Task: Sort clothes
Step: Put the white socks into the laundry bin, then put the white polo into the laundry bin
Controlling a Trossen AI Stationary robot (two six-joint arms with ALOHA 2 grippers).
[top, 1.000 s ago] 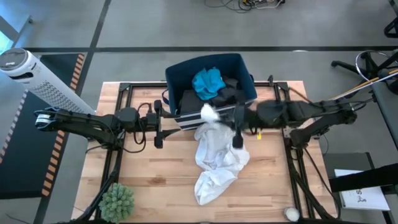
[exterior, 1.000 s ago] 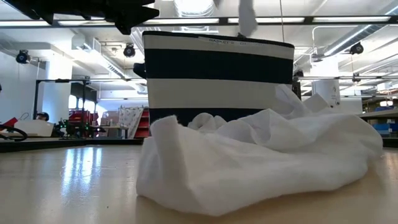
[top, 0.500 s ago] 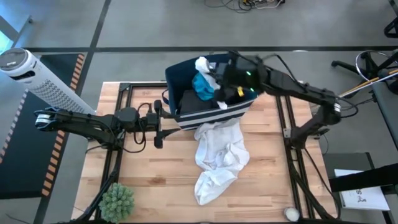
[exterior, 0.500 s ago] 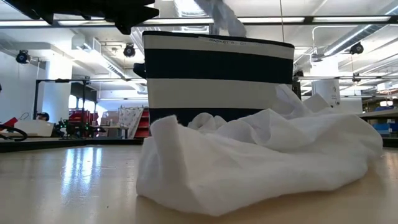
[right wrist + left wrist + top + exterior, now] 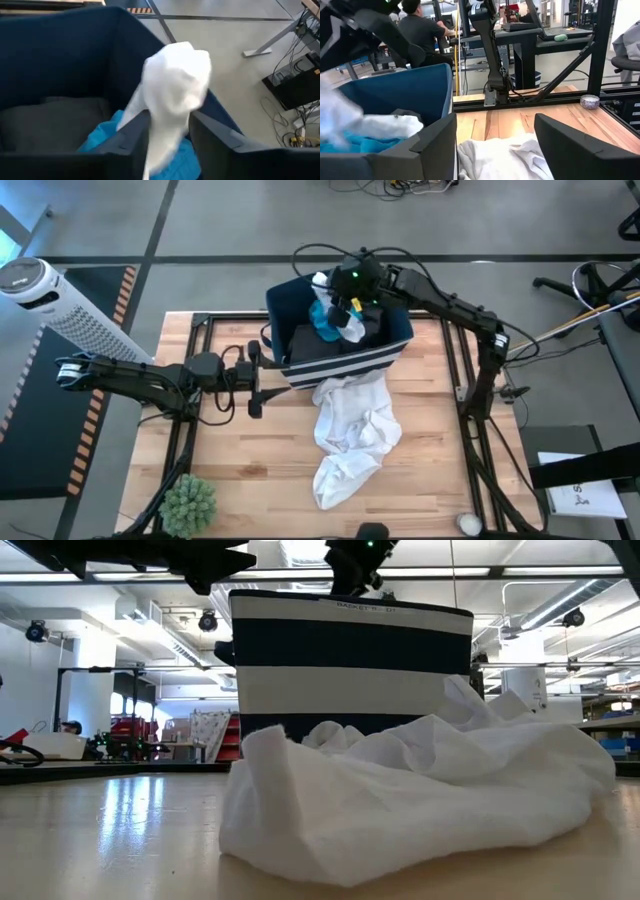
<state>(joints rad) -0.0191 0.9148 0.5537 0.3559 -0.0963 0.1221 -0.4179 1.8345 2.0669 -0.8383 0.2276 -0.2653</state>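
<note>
- Right tool (image 5: 347, 308) is hovering over the open top of the bin, its fingers (image 5: 131, 134) opening to release a small white cloth (image 5: 172, 95) that is hanging between them, just above the bin's contents.
- Desk (image 5: 230, 480) is carrying everything; both arms are reaching across it from opposite sides.
- Navy striped bin (image 5: 385, 285) is standing at the far middle of the desk, its striped wall (image 5: 350, 665) facing the low camera.
- Large white garment (image 5: 350, 435) is lying crumpled on the desk, touching the bin's near wall and trailing away from it toward the desk's near edge; this is its long axis.
- Dark grey garment (image 5: 305, 340) is lying inside the bin, on the left arm's side.
- Teal garment (image 5: 325, 315) is lying inside the bin beside the grey one, directly beneath the small white cloth.
- Left tool (image 5: 255, 375) is waiting with its fingers (image 5: 432, 142) spread apart and holding nothing, just beside the bin's left corner, pointing toward the large white garment.
- Judged relation: the small white cloth is already inside the bin's rim, so the release drops it straight down; the large white garment is lying nearer the left tool, while the right arm is occupied over the bin.
- Potted plant (image 5: 188, 505) is sitting at the desk's near left corner, well apart from the clothes.
</note>
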